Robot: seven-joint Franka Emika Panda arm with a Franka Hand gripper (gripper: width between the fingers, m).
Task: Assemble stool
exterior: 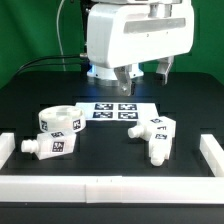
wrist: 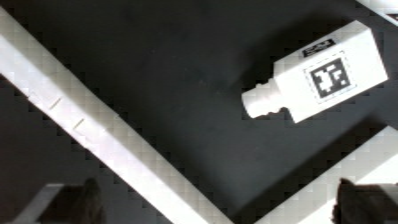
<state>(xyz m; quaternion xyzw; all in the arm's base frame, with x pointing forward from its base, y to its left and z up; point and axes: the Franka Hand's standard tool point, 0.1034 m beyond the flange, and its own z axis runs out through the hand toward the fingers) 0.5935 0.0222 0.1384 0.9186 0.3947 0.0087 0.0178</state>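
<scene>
gripper (exterior: 126, 80) — fingers wide, nothing between | raised near white frame's front right corner | seat (exterior: 60, 121) and one leg (exterior: 45, 146) on exterior view's left | other legs (exterior: 157, 135) on its right — close together

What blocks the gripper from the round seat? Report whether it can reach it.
Probably yes. The gripper hangs open and empty over the white frame's front right part; the seat lies uncovered toward the exterior view's left. A leg lies close beside it, not on it, so the way down from above looks free.
</scene>
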